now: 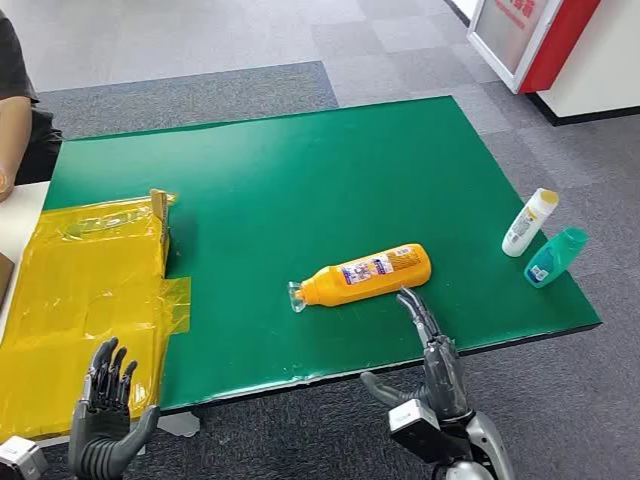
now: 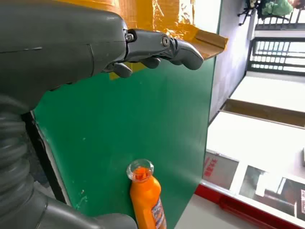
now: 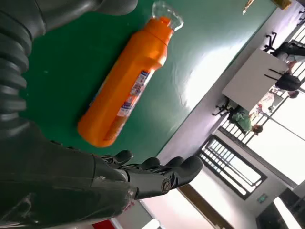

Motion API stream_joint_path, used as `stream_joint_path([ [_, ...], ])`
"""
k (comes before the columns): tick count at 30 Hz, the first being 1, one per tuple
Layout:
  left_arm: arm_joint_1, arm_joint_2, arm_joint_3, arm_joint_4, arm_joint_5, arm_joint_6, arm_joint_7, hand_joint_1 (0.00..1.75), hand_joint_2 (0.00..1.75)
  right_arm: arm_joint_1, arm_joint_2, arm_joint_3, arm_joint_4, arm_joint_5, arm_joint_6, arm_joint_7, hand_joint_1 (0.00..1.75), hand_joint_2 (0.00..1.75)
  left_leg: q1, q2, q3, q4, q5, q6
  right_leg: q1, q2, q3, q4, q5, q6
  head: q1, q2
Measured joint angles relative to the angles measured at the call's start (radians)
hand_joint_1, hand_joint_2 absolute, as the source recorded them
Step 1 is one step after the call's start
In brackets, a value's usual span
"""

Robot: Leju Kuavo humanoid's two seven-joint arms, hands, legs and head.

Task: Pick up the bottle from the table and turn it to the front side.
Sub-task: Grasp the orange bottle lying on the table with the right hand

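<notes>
Orange plastic bottle (image 1: 362, 274) lies on its side on the green table (image 1: 302, 170), near that mat's front edge, its clear cap pointing toward the yellow film-wrapped box (image 1: 79, 290) and its printed label facing up. The body is smooth and tapers to a narrow neck; through the cap the right wrist view shows an orange nozzle. Right hand (image 1: 432, 365) reaches over the front edge just short of the bottle, fingers straight and apart, holding nothing. Left hand (image 1: 106, 410) reaches over the front edge above the yellow box, fingers loosely spread and empty. Toward the mat's right edge, well apart from the bottle, stand a white bottle with a yellow cap (image 1: 530, 222) and a teal bottle (image 1: 556, 257), side by side. Grey carpet tiles (image 1: 226, 40) cover the floor beyond the mat.
</notes>
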Motion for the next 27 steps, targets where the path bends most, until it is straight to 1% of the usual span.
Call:
stream_joint_path([
  [3, -0.002, 0.002, 0.000, 0.000, 0.000, -0.005, -0.001, 0.00, 1.75, -0.009, -0.011, -0.009, -0.010, 0.023, 0.009, 0.012, 0.00, 1.75, 0.000, 0.000, 0.000, 0.000, 0.000, 0.000, 0.000, 0.000, 0.000, 0.000, 0.000, 0.000, 0.000, 0.000],
  [6, -0.008, 0.005, 0.000, 0.003, 0.000, -0.019, -0.004, 0.00, 1.75, -0.033, -0.044, -0.018, -0.015, 0.096, 0.053, 0.068, 0.00, 1.75, 0.000, 0.000, 0.000, 0.000, 0.000, 0.000, 0.000, 0.000, 0.000, 0.000, 0.000, 0.000, 0.000, 0.000],
  [9, -0.024, 0.010, 0.000, 0.012, 0.000, -0.040, -0.008, 0.00, 1.75, -0.088, -0.110, -0.032, -0.009, 0.161, 0.166, 0.137, 0.00, 1.75, 0.000, 0.000, 0.000, 0.000, 0.001, 0.000, 0.000, 0.000, 0.000, 0.000, 0.001, 0.001, 0.000, 0.000],
  [12, -0.044, 0.018, 0.000, 0.029, 0.000, -0.058, -0.013, 0.00, 1.75, -0.166, -0.190, -0.041, 0.021, 0.174, 0.303, 0.180, 0.00, 1.75, -0.001, 0.000, 0.000, 0.000, 0.002, 0.001, -0.001, 0.000, 0.001, 0.000, 0.002, 0.002, 0.000, 0.000],
  [16, -0.075, 0.030, -0.003, 0.060, 0.001, -0.068, -0.025, 0.00, 1.75, -0.307, -0.310, -0.029, 0.115, 0.106, 0.504, 0.197, 0.00, 1.75, -0.002, 0.000, -0.001, 0.000, 0.004, 0.003, -0.003, 0.000, 0.000, 0.000, 0.004, 0.004, 0.000, 0.000],
  [20, -0.107, 0.044, -0.015, 0.089, 0.011, -0.065, -0.036, 0.00, 1.75, -0.477, -0.406, 0.020, 0.244, 0.039, 0.618, 0.206, 0.00, 1.75, -0.002, 0.000, -0.001, 0.000, 0.006, 0.003, -0.003, 0.000, 0.000, 0.000, 0.006, 0.005, 0.000, 0.000],
  [22, -0.120, 0.051, -0.022, 0.100, 0.015, -0.061, -0.038, 0.00, 1.75, -0.568, -0.442, 0.061, 0.317, 0.011, 0.665, 0.217, 0.00, 1.75, -0.002, 0.000, -0.002, 0.000, 0.007, 0.003, -0.003, 0.000, 0.000, 0.000, 0.007, 0.005, 0.000, 0.000],
  [24, -0.131, 0.058, -0.029, 0.109, 0.019, -0.058, -0.040, 0.00, 1.75, -0.654, -0.468, 0.105, 0.386, -0.011, 0.693, 0.225, 0.00, 1.75, -0.002, 0.000, -0.002, 0.000, 0.008, 0.003, -0.003, 0.000, -0.001, 0.000, 0.007, 0.004, 0.000, 0.000],
  [27, -0.143, 0.066, -0.037, 0.123, 0.022, -0.057, -0.043, 0.00, 1.75, -0.759, -0.491, 0.166, 0.473, -0.025, 0.717, 0.238, 0.00, 1.75, -0.002, 0.000, -0.002, 0.000, 0.008, 0.003, -0.003, 0.000, -0.001, 0.000, 0.007, 0.004, 0.000, 0.000],
])
